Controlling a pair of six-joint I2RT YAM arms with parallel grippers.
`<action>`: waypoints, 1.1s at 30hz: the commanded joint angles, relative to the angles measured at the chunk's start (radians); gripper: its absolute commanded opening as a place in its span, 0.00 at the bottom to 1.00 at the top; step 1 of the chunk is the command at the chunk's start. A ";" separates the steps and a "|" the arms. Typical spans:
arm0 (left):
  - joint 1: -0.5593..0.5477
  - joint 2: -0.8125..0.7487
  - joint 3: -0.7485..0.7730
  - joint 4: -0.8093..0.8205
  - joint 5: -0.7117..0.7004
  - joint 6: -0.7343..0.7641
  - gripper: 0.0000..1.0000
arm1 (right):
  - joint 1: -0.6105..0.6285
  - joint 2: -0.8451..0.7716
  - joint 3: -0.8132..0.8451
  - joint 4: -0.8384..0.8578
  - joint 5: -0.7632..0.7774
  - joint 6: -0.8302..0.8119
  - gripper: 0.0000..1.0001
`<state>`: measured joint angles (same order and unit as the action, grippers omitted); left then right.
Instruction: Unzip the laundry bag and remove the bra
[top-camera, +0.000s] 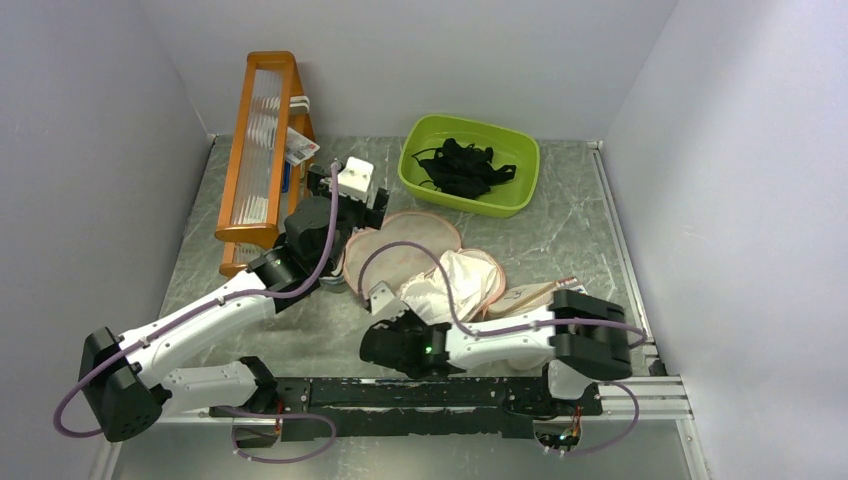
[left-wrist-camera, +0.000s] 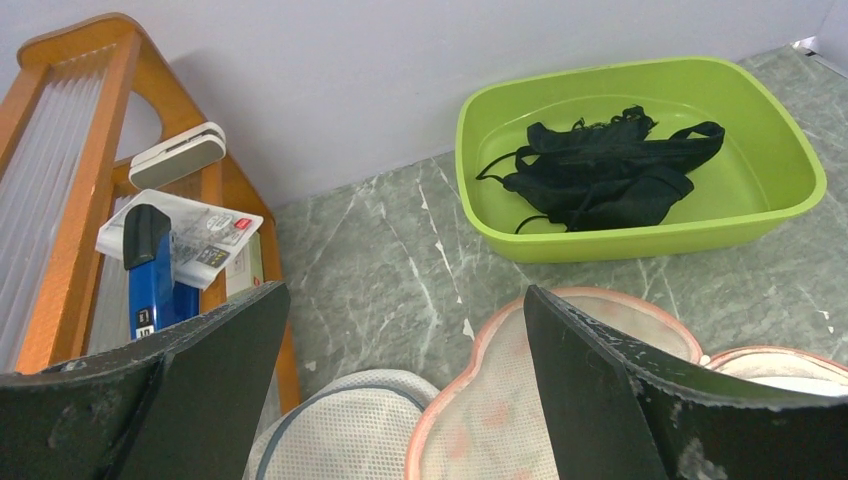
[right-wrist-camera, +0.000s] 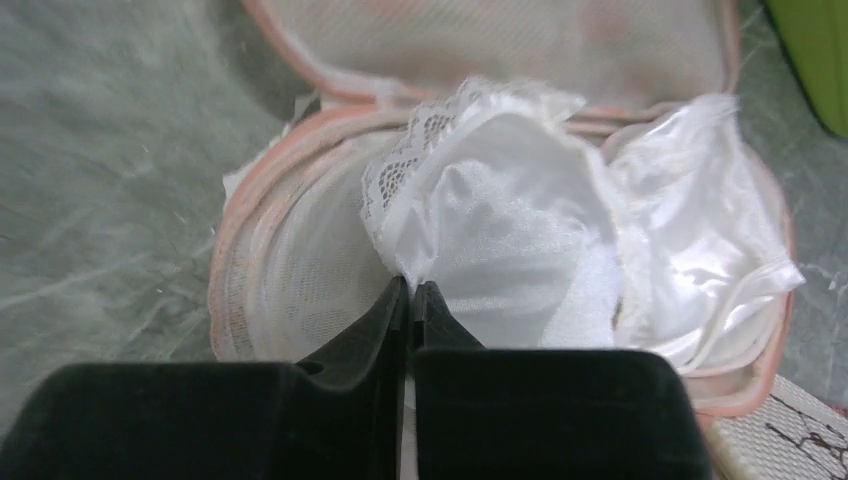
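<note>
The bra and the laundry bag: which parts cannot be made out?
- Top view: the right arm's cable crosses the bra and the laundry bag.
- Right wrist view: the right gripper hides the bra's near edge.
- Left wrist view: the left gripper blocks the laundry bag's lower part.

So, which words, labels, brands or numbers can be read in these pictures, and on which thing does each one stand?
Nothing can be read with certainty.
White packet in the orange rack: small print and a red patch, too blurred to read.
Blue tool beside it: white marks at its lower end, partly hidden, unreadable.
The laundry bag, the bra, the green tub: no writing shows.
</note>
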<state>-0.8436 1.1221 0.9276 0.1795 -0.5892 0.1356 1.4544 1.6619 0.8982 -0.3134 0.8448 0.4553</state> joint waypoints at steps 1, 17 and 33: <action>-0.006 -0.001 0.009 0.019 -0.033 0.010 0.99 | -0.012 -0.212 -0.041 0.036 0.088 0.008 0.00; -0.006 -0.025 -0.009 0.040 -0.058 0.018 0.98 | -0.400 -0.720 -0.063 0.134 -0.114 -0.135 0.00; -0.007 -0.033 0.005 0.029 -0.076 0.034 0.98 | -0.603 -0.577 0.270 0.261 -0.041 -0.350 0.00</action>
<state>-0.8463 1.1038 0.9188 0.1898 -0.6399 0.1543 0.8959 1.0241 1.1061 -0.1429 0.8005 0.1616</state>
